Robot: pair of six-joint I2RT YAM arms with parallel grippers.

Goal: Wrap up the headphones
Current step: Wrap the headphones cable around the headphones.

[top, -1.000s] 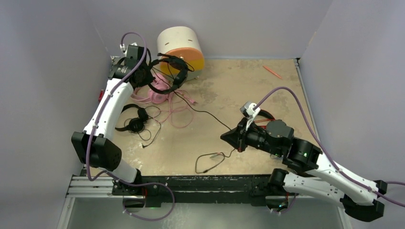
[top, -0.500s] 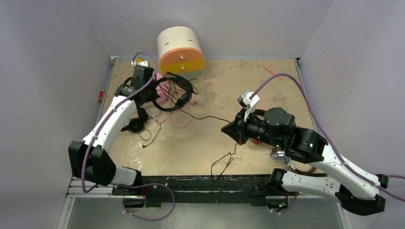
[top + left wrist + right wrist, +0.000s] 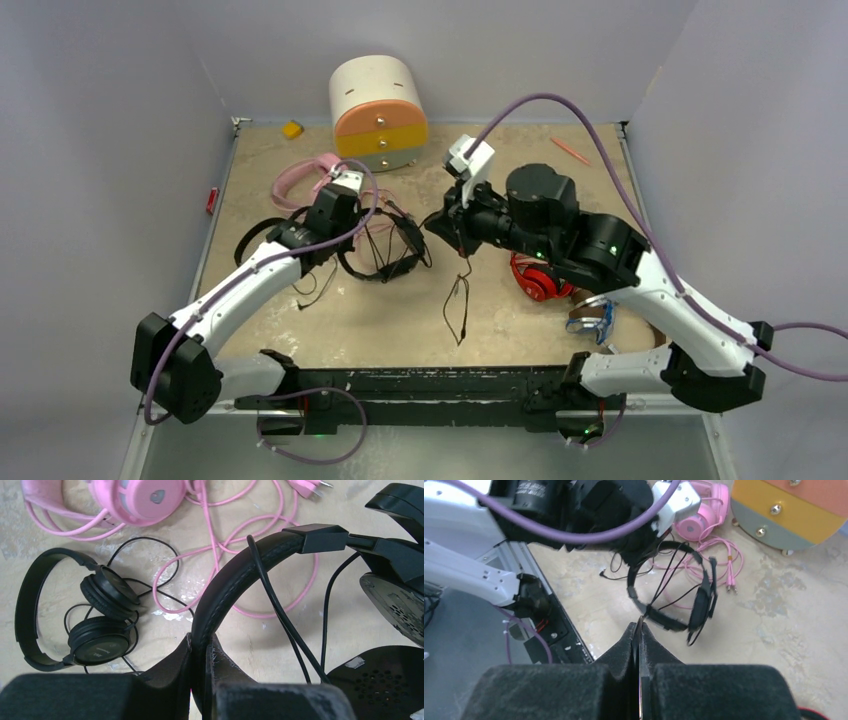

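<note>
Left fingers [image 3: 177, 667] clamped on black headphones [image 3: 235, 575] band, frame centre, above bench [image 3: 560, 190]: we hold it as spool. Right fingers [image 3: 621, 652] pinch cable [image 3: 464, 272] tight, slack tail hanging, likely tensioning 1 more turn.

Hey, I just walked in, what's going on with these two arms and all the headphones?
Two robot arms are wrapping a headset's cable. The left claw grips the padded band of the large black wired headphones, while the right claw pinches their thin black cable. A few strands already cross the band. The pink headphones, small black headphones and red headphones lie on the table nearby.
</note>
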